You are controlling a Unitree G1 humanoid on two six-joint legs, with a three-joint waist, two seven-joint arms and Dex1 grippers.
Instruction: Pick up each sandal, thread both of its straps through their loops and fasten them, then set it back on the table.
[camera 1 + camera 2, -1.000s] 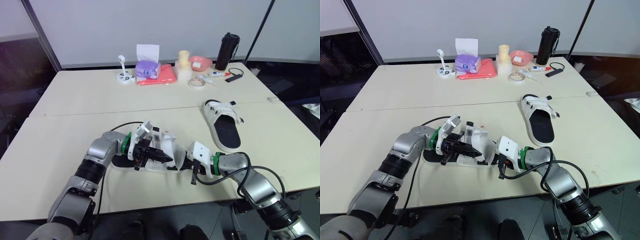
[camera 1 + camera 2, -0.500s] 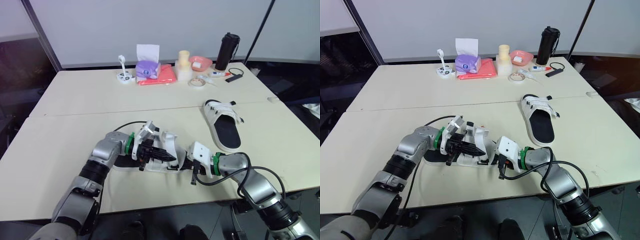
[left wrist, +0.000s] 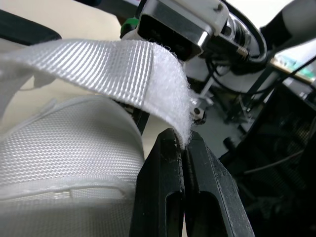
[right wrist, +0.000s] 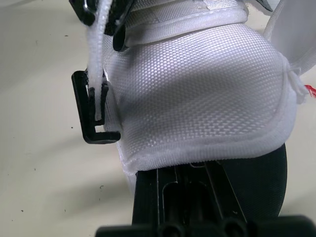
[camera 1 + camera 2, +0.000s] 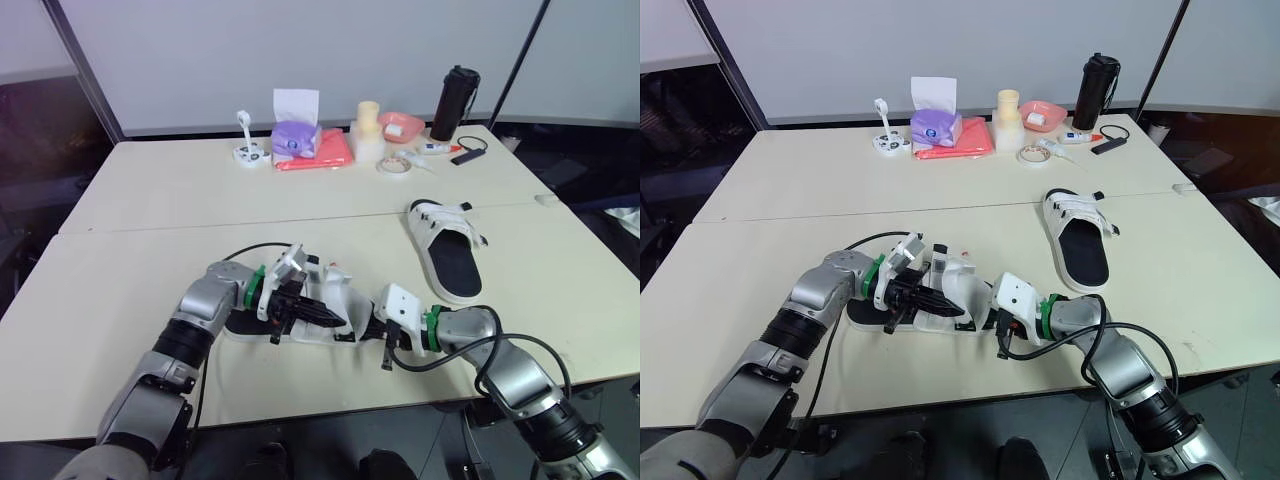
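A white sandal with a black sole point(image 5: 330, 300) lies near the table's front edge between my two grippers. My left gripper point(image 3: 183, 144) is shut on the free end of a white hook-and-loop strap point(image 3: 98, 61), lifted above the sandal's upper. From the opposite side, my right gripper point(image 5: 370, 327) is shut at the end of the sandal; its fingers point(image 4: 182, 197) reach in just under the white mesh upper point(image 4: 197, 94). A black plastic loop point(image 4: 91, 111) hangs at the sandal's side. The second sandal point(image 5: 445, 250) lies flat to the right, with both grippers away from it.
Along the table's far edge stand a purple tissue box point(image 5: 295, 135), a red cloth point(image 5: 325, 150), a pink bowl point(image 5: 402, 125), a tape roll point(image 5: 392, 166) and a black bottle point(image 5: 455, 100). The table's front edge point(image 5: 300, 410) is close in front of the held sandal.
My left gripper pushed right with the strap, then drew back a little to the left. The right gripper and the sandal have stayed put.
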